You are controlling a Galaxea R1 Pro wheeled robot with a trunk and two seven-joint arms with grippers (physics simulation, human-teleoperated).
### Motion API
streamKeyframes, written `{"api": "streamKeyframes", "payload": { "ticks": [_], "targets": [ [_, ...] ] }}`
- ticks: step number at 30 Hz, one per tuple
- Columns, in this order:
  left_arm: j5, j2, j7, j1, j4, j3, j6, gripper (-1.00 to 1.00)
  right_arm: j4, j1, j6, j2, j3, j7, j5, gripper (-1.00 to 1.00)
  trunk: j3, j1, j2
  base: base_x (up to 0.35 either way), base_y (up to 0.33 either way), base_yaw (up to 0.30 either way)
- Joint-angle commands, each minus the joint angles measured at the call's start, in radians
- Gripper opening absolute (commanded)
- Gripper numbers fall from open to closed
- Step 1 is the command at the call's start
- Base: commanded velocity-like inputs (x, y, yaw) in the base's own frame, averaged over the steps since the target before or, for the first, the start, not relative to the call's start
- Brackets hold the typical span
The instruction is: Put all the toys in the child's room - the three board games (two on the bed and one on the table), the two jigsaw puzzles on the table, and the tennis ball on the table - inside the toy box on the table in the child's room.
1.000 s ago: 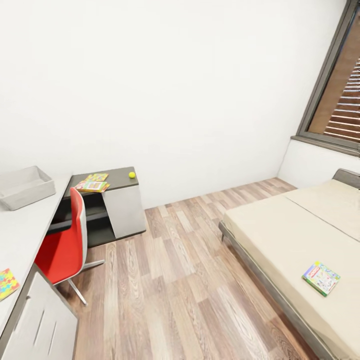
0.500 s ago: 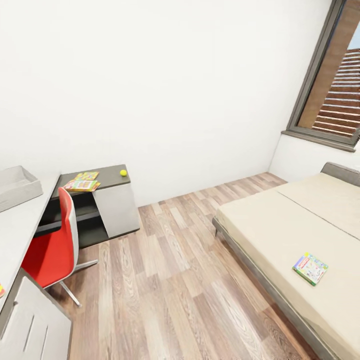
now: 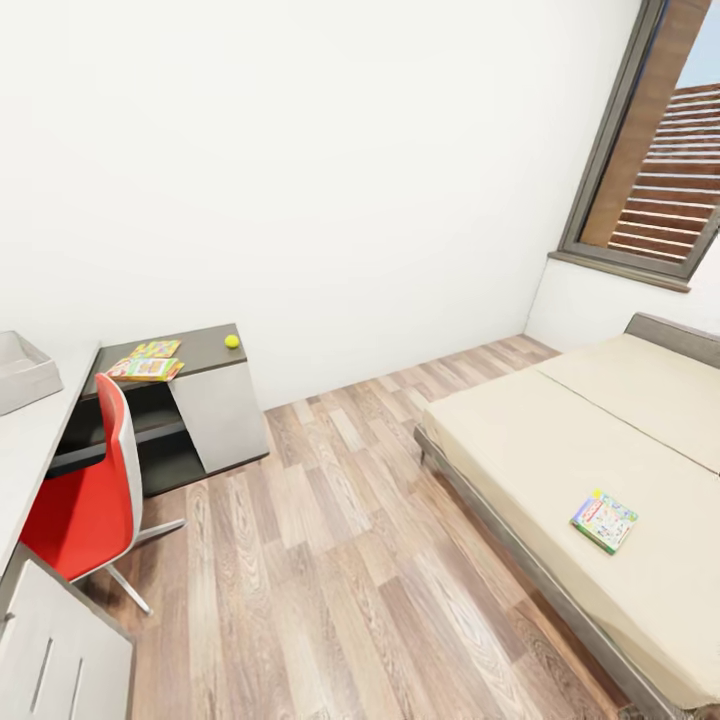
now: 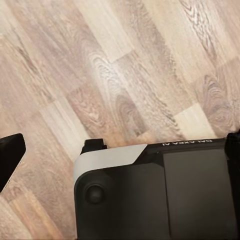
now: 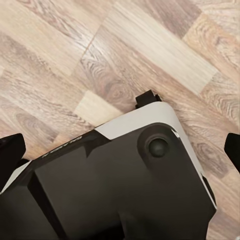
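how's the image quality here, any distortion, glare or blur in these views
Head view: wide-angle stretch, the window frame leans and the bed splays; flat, even light, no glare; the board game print is too small to read. Both wrist views: sharp floor grain, a soft sheen on the planks.

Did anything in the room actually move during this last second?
Only the camera turned, toward the window: the whole picture slid left, and the jigsaw near the desk's front edge went out of frame. The tennis ball, the board game on the bed and the toy box lie as before. Nothing was grasped.
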Motion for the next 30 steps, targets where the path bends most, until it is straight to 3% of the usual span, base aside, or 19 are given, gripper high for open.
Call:
{"api": "streamKeyframes", "payload": {
  "ticks": [1,9,19,30],
  "targets": [
    [-0.008,0.002,0.002,0.000,-0.003,-0.001,0.006,1.00,-0.001,0.000,0.005,0.000,0.001,0.001,-0.010,1.00,-0.004,0.000,-0.002,0.000,0.000,-0.090],
    [-0.007,0.020,0.002,0.000,-0.003,0.000,0.006,1.00,-0.001,0.001,-0.013,0.000,0.002,0.001,-0.010,1.00,-0.016,0.000,-0.002,0.000,0.000,-0.083],
    [-0.006,0.021,0.002,0.000,-0.004,-0.001,-0.003,1.00,-0.001,0.001,-0.015,0.000,0.003,0.001,-0.010,1.00,-0.032,0.000,-0.002,0.000,0.000,-0.078],
    [-0.012,0.026,0.002,0.000,-0.001,-0.006,-0.080,1.00,-0.001,0.001,-0.015,0.001,0.003,0.001,-0.009,1.00,-0.050,0.000,-0.002,0.000,0.000,-0.074]
  ]
}}
